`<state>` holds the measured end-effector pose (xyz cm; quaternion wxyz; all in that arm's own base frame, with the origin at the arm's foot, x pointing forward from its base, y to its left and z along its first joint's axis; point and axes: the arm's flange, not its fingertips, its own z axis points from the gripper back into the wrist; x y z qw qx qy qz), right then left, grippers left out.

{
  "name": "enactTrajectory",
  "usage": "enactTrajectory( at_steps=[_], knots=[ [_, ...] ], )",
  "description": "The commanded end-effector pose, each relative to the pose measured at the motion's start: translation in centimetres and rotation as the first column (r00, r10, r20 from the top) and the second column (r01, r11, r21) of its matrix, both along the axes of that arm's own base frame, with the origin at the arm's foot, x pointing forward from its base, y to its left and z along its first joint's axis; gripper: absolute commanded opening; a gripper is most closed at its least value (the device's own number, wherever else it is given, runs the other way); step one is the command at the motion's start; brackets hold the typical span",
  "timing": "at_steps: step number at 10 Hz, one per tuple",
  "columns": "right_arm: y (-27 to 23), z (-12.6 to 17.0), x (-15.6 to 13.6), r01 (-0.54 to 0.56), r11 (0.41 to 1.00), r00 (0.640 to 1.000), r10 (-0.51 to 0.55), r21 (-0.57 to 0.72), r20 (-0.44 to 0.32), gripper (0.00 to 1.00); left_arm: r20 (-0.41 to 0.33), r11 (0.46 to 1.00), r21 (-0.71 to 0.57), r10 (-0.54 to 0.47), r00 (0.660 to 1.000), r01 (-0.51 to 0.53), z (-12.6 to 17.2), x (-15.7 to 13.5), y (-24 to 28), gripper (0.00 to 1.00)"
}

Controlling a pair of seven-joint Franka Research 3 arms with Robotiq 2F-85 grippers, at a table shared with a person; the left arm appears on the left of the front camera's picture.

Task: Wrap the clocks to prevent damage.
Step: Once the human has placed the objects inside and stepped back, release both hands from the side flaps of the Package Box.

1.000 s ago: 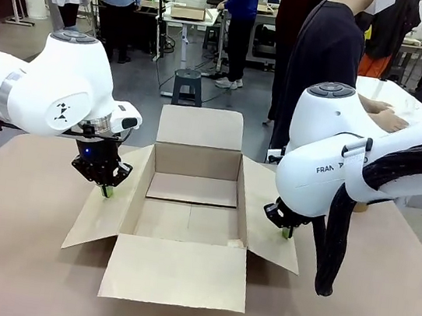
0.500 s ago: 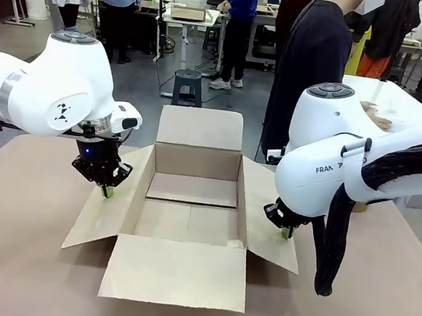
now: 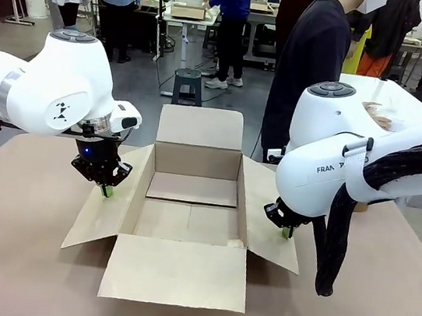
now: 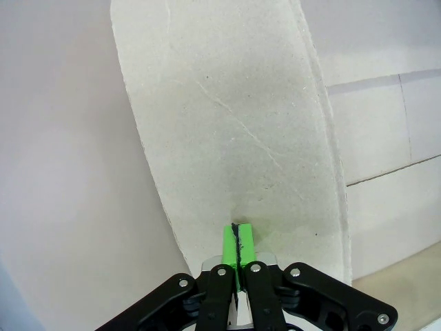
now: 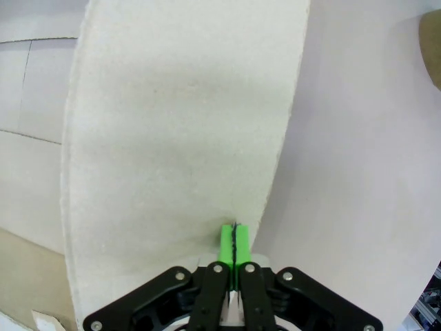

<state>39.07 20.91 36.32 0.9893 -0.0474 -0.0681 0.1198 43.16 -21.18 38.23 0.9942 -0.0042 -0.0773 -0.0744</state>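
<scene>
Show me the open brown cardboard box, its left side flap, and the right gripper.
open brown cardboard box (image 3: 197,161): front view, inside back wall.
left side flap (image 3: 103,223): front view, middle of the flap.
right gripper (image 5: 235,231): right wrist view, between the green fingertips.

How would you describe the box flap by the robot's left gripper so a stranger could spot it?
On the tan table, an open brown cardboard box sits mid-table, four flaps spread. The left flap slopes outward on the robot's left side. It alone has the shut, green-padded left gripper at its outer edge; the right gripper is at the opposite flap.
</scene>
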Motion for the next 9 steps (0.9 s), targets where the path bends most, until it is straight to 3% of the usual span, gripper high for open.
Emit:
enactTrajectory(
  at_steps=[1, 9],
  knots=[
    [-0.05, -0.27, 0.02, 0.002, 1.0, 1.0, -0.002, -0.001, -0.006, 0.01, -0.004, 1.0, 0.013, -0.005, 1.0, 0.006, -0.11, -0.06, 0.1, 0.01],
    [-0.05, -0.27, 0.02, 0.002, 1.0, 1.0, -0.002, -0.001, -0.006, 0.01, -0.004, 1.0, 0.013, -0.005, 1.0, 0.006, -0.11, -0.06, 0.1, 0.01]
  ],
)
